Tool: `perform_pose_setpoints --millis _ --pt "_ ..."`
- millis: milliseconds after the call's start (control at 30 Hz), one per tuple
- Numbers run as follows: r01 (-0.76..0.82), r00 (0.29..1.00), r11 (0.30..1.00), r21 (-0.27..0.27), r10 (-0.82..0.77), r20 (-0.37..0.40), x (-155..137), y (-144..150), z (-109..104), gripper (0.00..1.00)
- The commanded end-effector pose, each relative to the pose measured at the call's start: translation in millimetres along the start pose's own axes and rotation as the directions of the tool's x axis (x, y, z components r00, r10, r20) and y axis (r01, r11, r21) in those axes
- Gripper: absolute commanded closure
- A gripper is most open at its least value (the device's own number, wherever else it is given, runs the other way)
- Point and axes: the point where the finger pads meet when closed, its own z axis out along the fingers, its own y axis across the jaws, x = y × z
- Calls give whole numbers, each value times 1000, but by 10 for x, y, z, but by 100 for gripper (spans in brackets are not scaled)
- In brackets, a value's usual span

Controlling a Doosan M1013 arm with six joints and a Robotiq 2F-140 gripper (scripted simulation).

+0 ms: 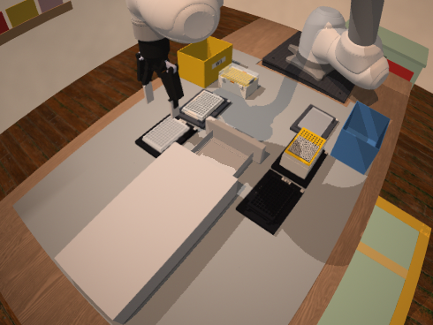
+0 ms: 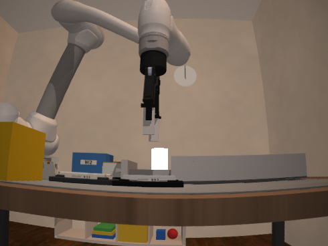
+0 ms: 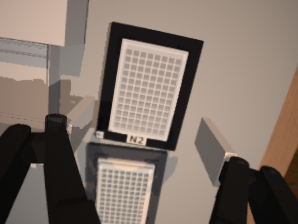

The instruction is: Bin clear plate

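Observation:
The clear plate (image 1: pixel 165 132) lies flat in its black nest N2 near the bench's left side. The wrist view shows it from above (image 3: pixel 148 90) with the N2 label at its near end. My gripper (image 1: pixel 161 102) hangs open and empty well above it, fingers pointing down. The exterior view shows the gripper (image 2: pixel 151 132) high over the plate (image 2: pixel 152 179), and the wrist view shows its fingers either side of the frame. The yellow bin W1 (image 1: pixel 204 59) stands upright at the back, also visible at the left in the exterior view (image 2: pixel 20 150).
A second clear plate (image 1: pixel 203 105) sits in the neighbouring nest towards W1. A tip box (image 1: pixel 239 79) stands beside W1. A large white box (image 1: pixel 146 230), a grey holder (image 1: pixel 234 139), a yellow tip rack (image 1: pixel 305 147), a black plate (image 1: pixel 271 199) and the blue bin W2 (image 1: pixel 361 134) stand around.

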Motion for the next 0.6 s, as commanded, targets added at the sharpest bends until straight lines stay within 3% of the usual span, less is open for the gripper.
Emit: perform_pose_setpoints --millis 0,567 --pt "0 1000 1000 0 0 0 0 0 37 30" --pt "0 1000 1000 0 0 0 0 0 237 30"
